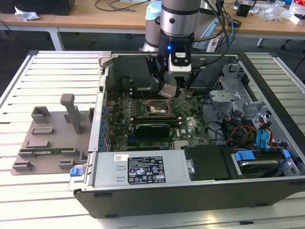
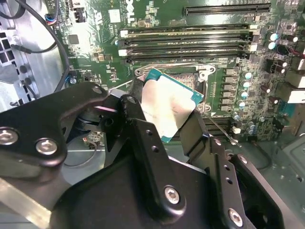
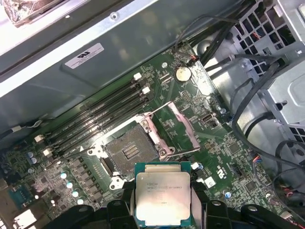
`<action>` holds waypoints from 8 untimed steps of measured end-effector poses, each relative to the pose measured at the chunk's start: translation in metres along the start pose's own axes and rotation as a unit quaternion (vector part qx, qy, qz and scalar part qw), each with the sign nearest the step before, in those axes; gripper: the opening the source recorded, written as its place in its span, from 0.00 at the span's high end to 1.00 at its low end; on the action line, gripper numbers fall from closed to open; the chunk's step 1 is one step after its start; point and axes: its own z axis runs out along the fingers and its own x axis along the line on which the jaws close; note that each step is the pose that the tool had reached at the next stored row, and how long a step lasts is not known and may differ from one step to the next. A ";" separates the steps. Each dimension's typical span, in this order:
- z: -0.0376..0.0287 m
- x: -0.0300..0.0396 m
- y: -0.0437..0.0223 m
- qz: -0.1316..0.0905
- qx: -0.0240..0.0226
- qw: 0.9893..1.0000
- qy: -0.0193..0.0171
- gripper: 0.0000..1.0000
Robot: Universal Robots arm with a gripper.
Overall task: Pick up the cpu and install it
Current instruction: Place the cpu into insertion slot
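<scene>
My tool (image 2: 163,110) grips the cpu (image 3: 163,198), its black fingers pinching opposite edges of the flat square chip with the dull silver lid showing. The chip hangs tilted near the open metal-framed socket (image 3: 131,152) on the green motherboard (image 3: 214,157).

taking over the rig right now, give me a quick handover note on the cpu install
tool: shut on the cpu, gripping it by two opposite edges.
cpu: in the air, held tilted above the motherboard, close to the socket but not in it.
done: pickup.
left: the socket is bare with its metal frame swung open; the cpu is not yet seated.
</scene>
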 end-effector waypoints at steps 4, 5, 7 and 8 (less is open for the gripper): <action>0.0005 0.0000 0.0000 0.029 0.001 1.000 0.000 0.45; 0.0007 0.0000 0.0000 0.045 0.001 0.999 0.000 0.45; 0.0008 0.0000 0.0000 0.058 0.002 0.998 0.000 0.45; 0.0008 0.0000 0.0000 0.060 0.002 0.998 0.000 0.45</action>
